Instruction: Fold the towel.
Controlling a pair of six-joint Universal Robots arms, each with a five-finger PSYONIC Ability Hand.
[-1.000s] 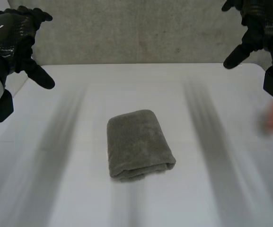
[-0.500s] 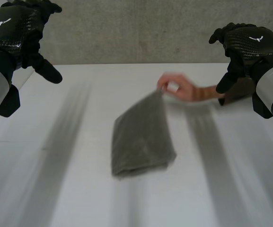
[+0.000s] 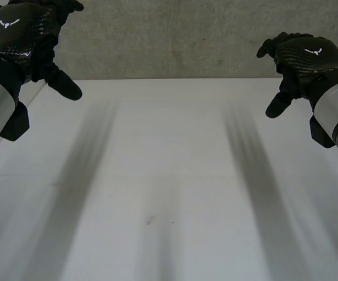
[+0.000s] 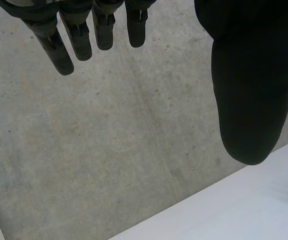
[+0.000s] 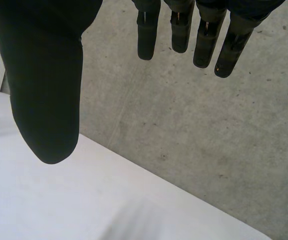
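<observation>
While your head view puts the left hand [image 3: 22,35] above the far left corner of the white table [image 3: 169,175] and the right hand [image 3: 302,55] above its far right side, both raised off the surface and well apart, it gives you their backs with a thumb jutting inward from each; the wrist views add the fingers. Along the left palm you see straight fingers [image 4: 64,42] spread wide of the thumb [image 4: 248,90], nothing between them, with the grey concrete wall [image 4: 109,150] beyond and the table's far edge just past the thumb tip. Your right wrist view tells the same: fingers [image 5: 183,30] straight, thumb [image 5: 46,85] wide of them, holding nothing, wall and table edge behind. Against the earlier frames, the towel has left the table: a second ago it lay folded at mid-table, half a second ago a person's hand was lifting it by a corner, and now that spot shows white surface with a small dark speck [image 3: 150,220]. Your right hand has come down and inward since a second ago
</observation>
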